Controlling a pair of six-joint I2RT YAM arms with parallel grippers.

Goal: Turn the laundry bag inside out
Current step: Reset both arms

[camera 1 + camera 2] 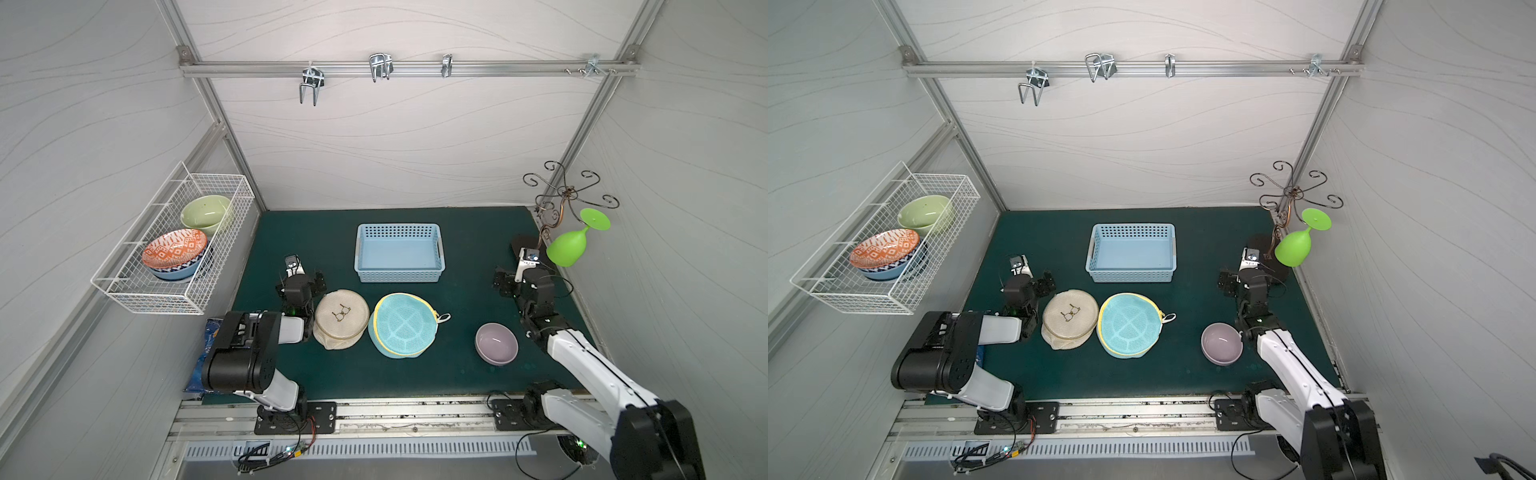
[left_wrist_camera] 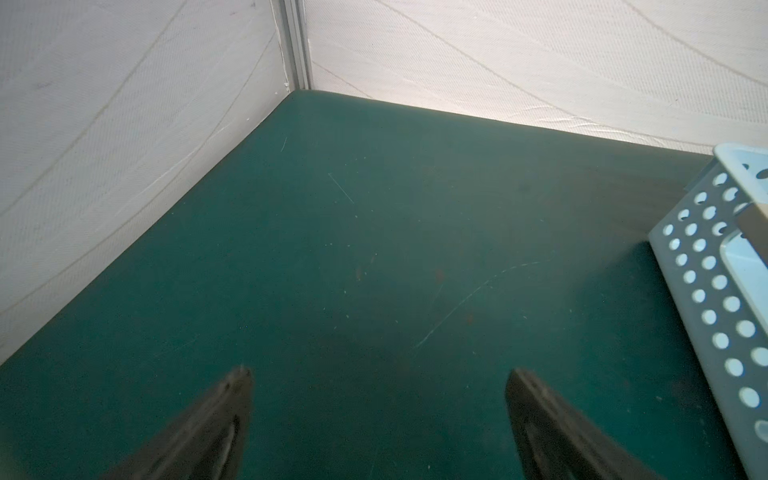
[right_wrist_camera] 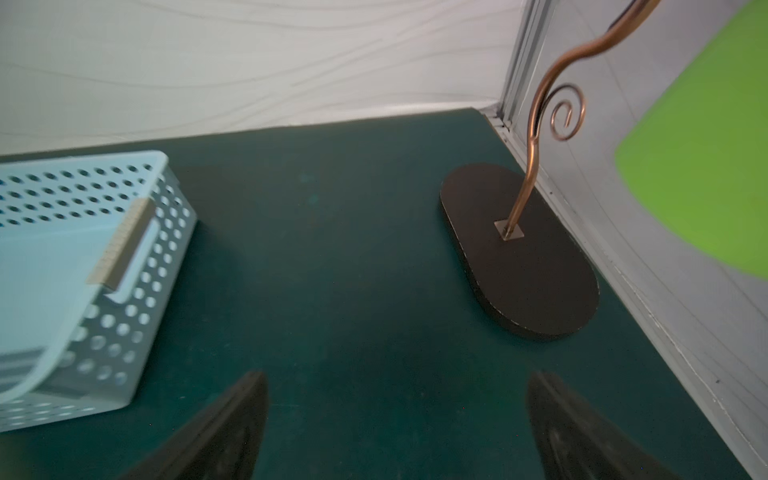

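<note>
Two round laundry bags lie side by side on the green mat in both top views. One is a beige bag (image 1: 341, 318) with a small embroidered mark, the other a blue mesh bag (image 1: 404, 325) with yellow trim and a white loop. My left gripper (image 1: 303, 277) stands open just left of the beige bag, apart from it, facing the back left corner. In the left wrist view its open jaws (image 2: 378, 374) hold only bare mat. My right gripper (image 1: 525, 276) is open at the far right, with nothing between its fingers (image 3: 397, 378). Neither wrist view shows a bag.
A light blue perforated basket (image 1: 399, 274) sits behind the bags. A lilac bowl (image 1: 496, 344) lies front right. A scrolled metal stand (image 3: 519, 249) with a green plastic glass (image 1: 567, 247) occupies the back right corner. A white wire rack (image 1: 174, 245) of bowls hangs on the left wall.
</note>
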